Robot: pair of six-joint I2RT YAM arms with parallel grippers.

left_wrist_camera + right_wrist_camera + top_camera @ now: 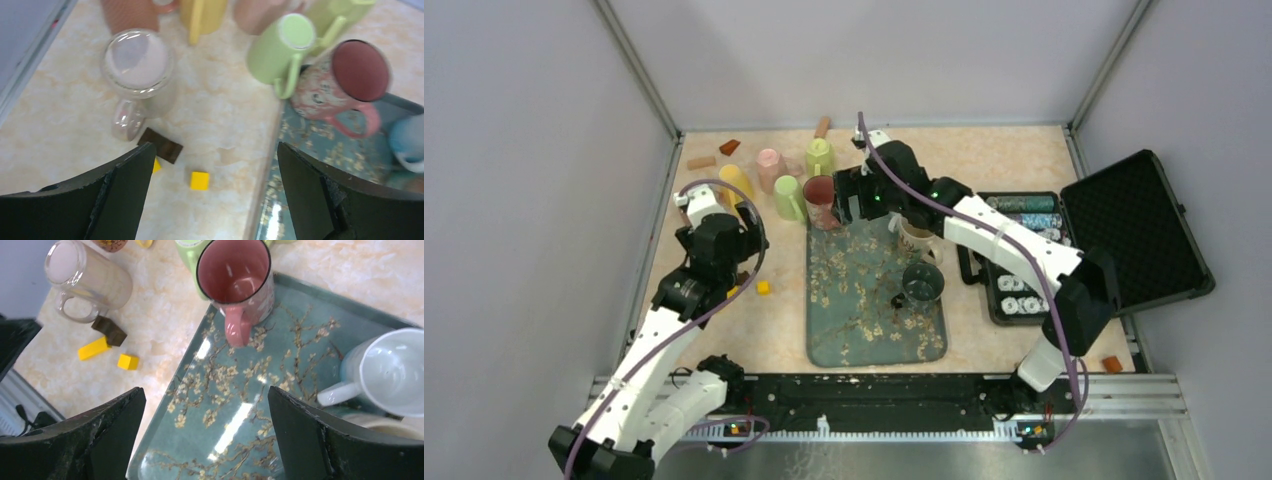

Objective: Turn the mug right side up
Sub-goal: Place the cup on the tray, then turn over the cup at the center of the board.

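even light, tray (210,390) glare (wrist views blurry)

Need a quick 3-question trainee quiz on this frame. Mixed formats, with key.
1. True or false: the pink floral mug stands mouth up on the tray.
2. The right gripper is: A) shut on the mug's handle, B) open, holding nothing, C) shut on the tray's rim.
3. Fill in: the small cube on the table beside the tray is coloured ____.

Key: 1 true; 2 B; 3 yellow.
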